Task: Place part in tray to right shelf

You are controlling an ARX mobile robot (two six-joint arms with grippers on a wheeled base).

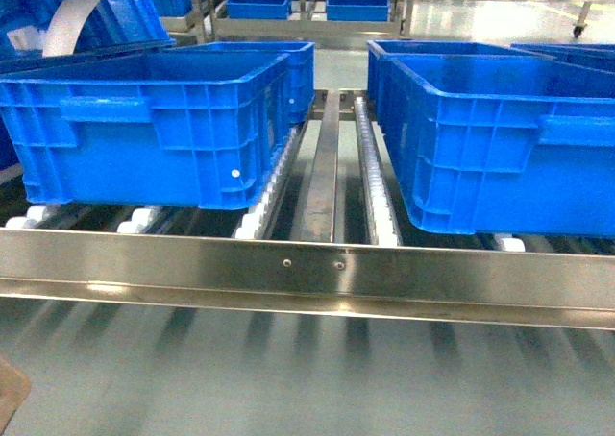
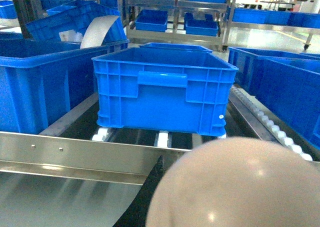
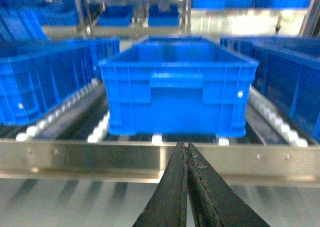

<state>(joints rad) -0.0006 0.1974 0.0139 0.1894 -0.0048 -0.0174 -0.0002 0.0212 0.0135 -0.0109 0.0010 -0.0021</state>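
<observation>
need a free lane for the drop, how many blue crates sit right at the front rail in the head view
2: the left crate and the right crate, with an open roller lane between them. More crates stand behind both, partly hidden.

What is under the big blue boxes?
White rollers on the steel shelf hold up the crates. How far the rollers run beneath is covered by the crates.

Crates [image 1: 154,124] on shelf [image 1: 307,268]
</observation>
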